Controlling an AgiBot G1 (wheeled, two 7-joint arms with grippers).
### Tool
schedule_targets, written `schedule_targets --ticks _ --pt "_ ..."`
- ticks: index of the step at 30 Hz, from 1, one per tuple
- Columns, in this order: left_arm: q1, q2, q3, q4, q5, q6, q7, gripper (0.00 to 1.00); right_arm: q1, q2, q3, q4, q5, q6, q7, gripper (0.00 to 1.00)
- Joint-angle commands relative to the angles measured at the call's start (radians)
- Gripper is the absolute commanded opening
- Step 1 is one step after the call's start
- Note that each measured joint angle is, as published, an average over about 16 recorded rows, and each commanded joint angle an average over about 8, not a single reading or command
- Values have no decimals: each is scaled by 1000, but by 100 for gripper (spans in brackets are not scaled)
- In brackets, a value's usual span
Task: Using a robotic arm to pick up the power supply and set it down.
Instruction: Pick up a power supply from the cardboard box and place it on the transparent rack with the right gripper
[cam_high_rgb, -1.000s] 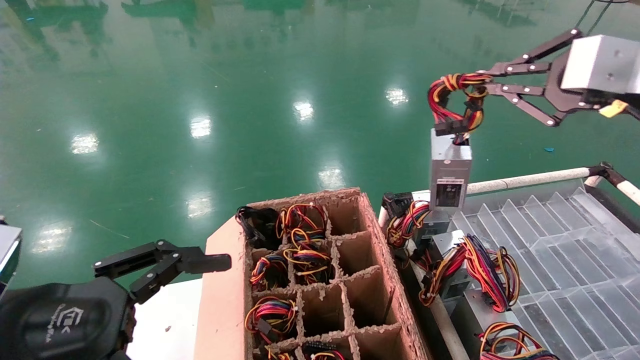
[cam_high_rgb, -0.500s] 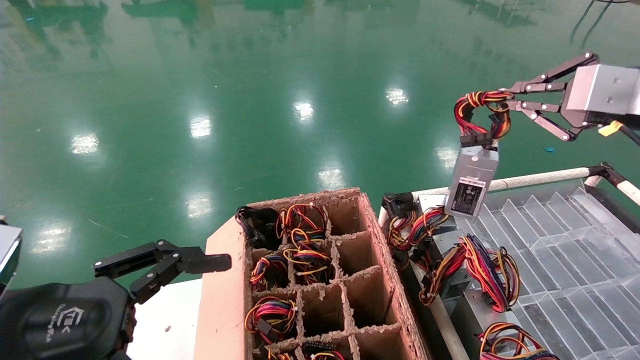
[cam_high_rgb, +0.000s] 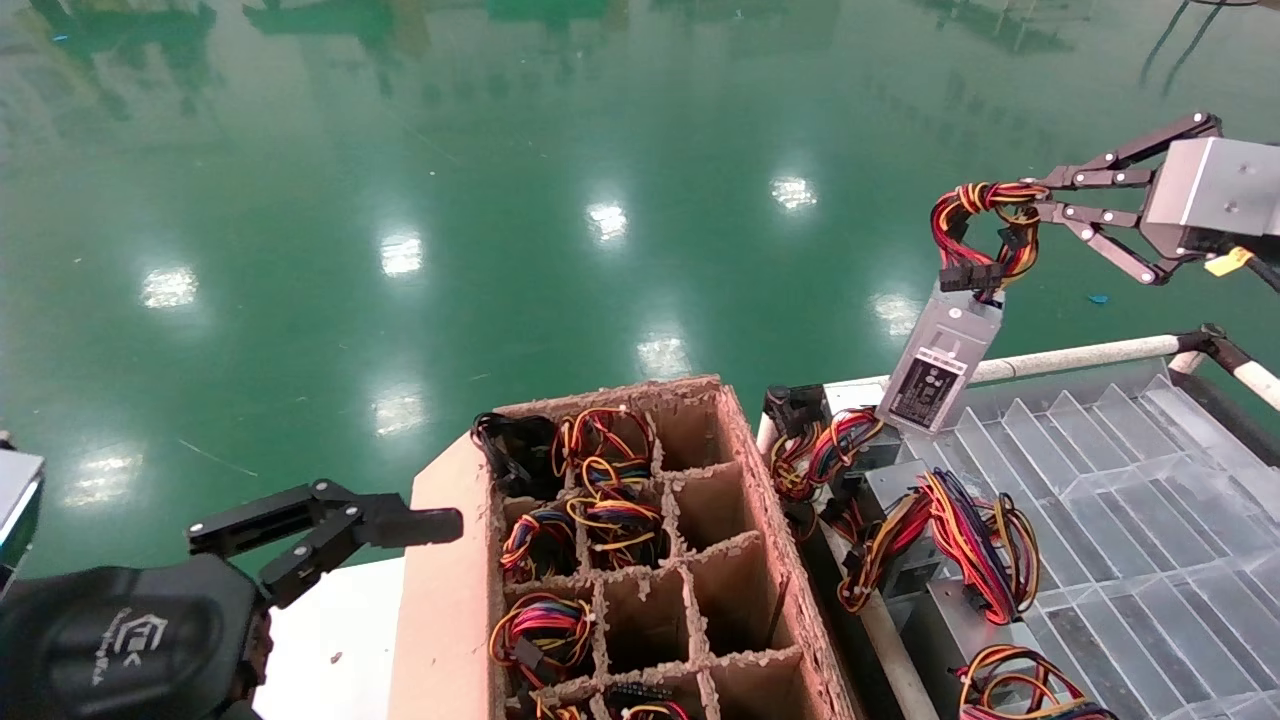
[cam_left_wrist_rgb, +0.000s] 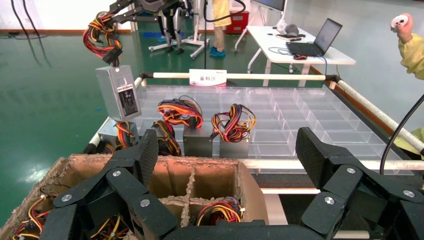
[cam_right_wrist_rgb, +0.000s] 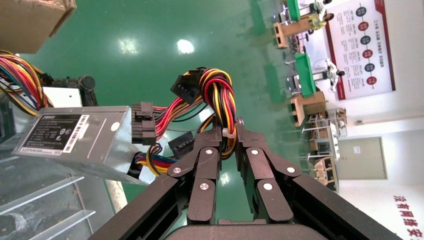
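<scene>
Your left gripper (cam_high_rgb: 400, 525) sits nearest, parked low beside the cardboard box (cam_high_rgb: 450, 600), fingers spread with nothing between them, so it stays out of the lane. The box's divided cells hold more units upright with only their wire loops sticking up, which is probably why the loops serve as the handle. Just past the box, several placed units (cam_high_rgb: 930, 560) stand along the near-left edge of the clear ribbed tray (cam_high_rgb: 1130, 500), cables on top, so the row looks like it fills from that corner (the rest of the tray is bare in the head view). Farther out, your right gripper (cam_high_rgb: 1040, 207) is pinched tight on the wire bundle (cam_high_rgb: 985, 230), not on the metal case, and the power supply (cam_high_rgb: 940, 365) dangles below it, tilted with its label facing the robot. It hangs in the air above the tray's far-left corner, near the white rail (cam_high_rgb: 1070, 357), touching nothing that I can see. Holding by the loop keeps the fingers clear of neighbours when lowering, but expect swing. Judging by the row, the next free spot is beside the standing units.
</scene>
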Motion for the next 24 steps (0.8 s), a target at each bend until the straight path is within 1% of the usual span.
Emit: schedule_targets --ticks 1,13,24 --pt "0 0 0 0 0 0 0 100 6 -1 0 -12 0 3 -10 0" --pt "0 0 1 0 -1 0 0 100 24 7 4 -64 4 17 -56 0" --pt "0 -1 2 0 -1 -1 1 100 -10 -6 -2 -113 -6 44 -81 0"
